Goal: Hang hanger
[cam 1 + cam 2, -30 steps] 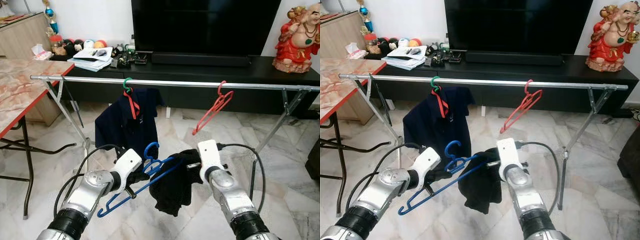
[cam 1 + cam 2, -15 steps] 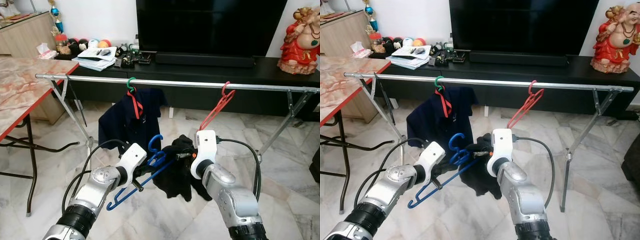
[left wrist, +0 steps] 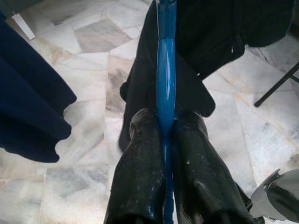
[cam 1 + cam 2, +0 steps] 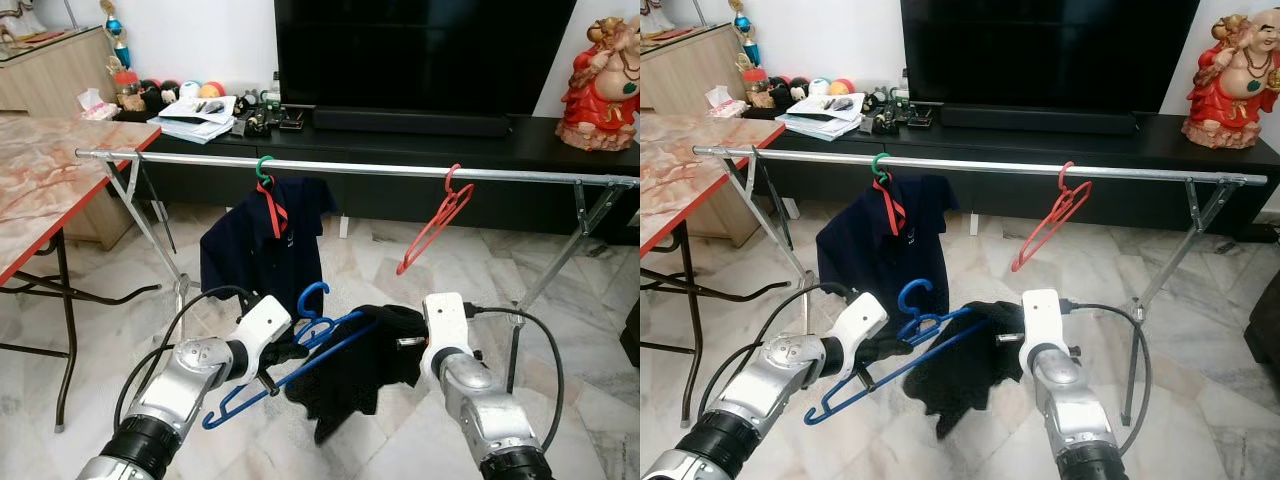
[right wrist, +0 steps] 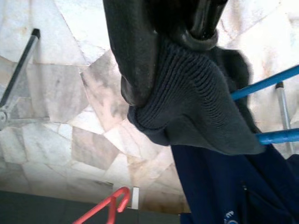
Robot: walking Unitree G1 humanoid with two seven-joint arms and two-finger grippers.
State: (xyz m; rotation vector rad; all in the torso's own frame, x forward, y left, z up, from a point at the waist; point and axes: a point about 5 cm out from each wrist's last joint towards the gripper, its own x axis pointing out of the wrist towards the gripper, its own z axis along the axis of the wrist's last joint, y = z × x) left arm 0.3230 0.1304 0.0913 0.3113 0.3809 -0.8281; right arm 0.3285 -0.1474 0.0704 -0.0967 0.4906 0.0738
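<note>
At frame centre, the right gripper [image 5: 187, 28], clamping the black garment [image 4: 350, 365], has pulled right, stretching it along the blue hanger [image 4: 300, 340] pinched by the left gripper [image 3: 166, 135], still unhung.

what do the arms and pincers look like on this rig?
Both arms are silver metal with black ribbed cuffs, white housings at the wrists and looping black cables. The left pincer and right pincer each have two long, glossy black fingers.

Even, bright indoor light, sharp head views. Soft glare lies on the floor [image 4: 360, 250] below the rail [image 4: 400, 170]; wrist views are slightly soft up close.
</note>
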